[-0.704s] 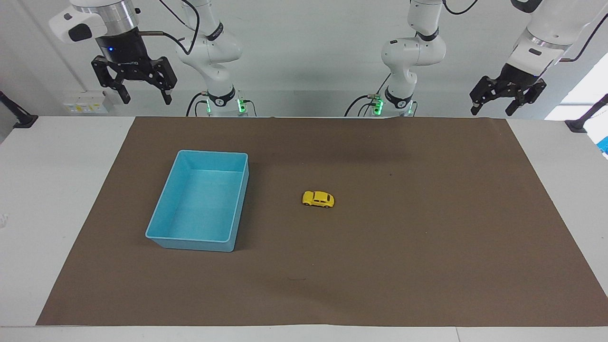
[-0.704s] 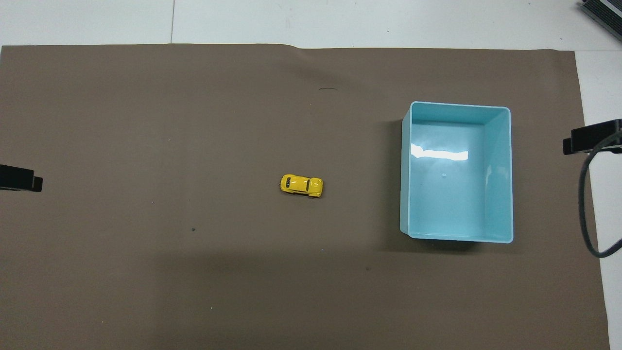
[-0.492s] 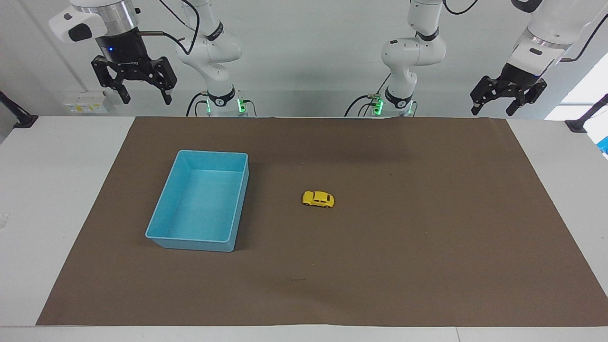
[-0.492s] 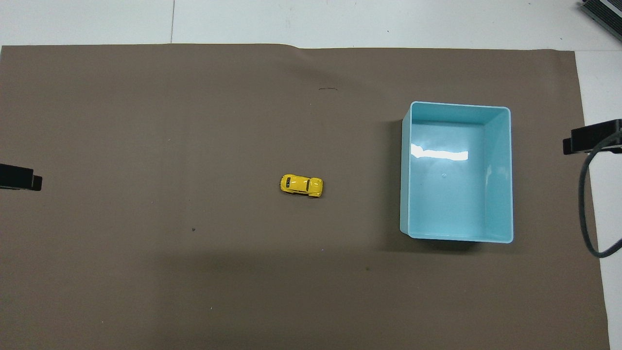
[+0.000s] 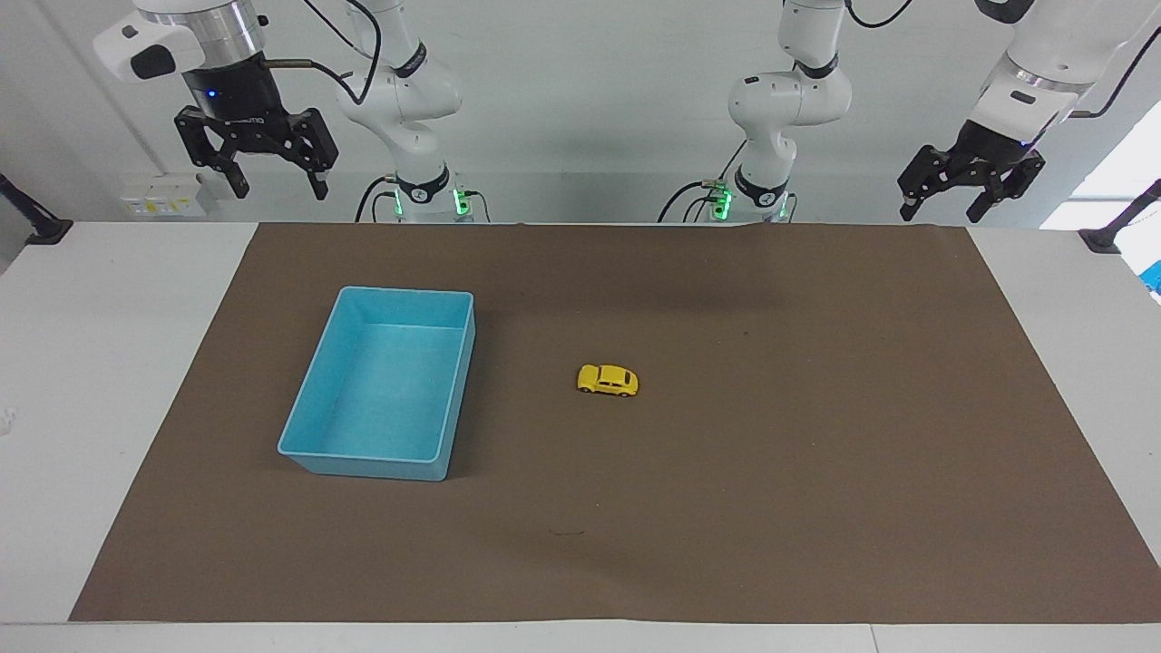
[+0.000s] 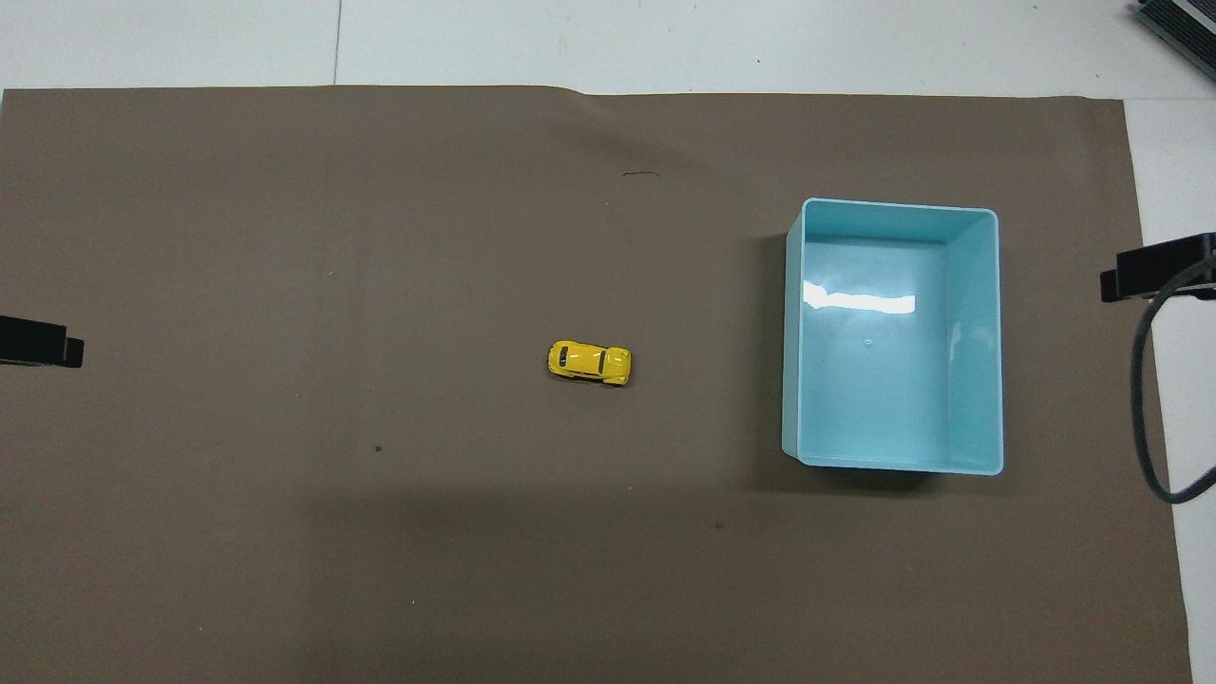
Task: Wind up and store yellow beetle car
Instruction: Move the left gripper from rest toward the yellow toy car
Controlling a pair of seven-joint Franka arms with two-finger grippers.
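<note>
Yellow beetle car (image 5: 608,380) unmoved; right end effector (image 5: 257,171) still at the same height.

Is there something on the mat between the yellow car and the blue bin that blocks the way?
Nothing visible does. The yellow beetle car sits alone on the brown mat, and only bare mat lies between it and the light blue bin, which stands toward the right arm's end and holds nothing.

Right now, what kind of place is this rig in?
Likely a robotics lab test bench, not a home or shop: two white arms mounted at a table covered by a brown mat, bare white walls, and staged props only, a toy car and an empty blue bin.
</note>
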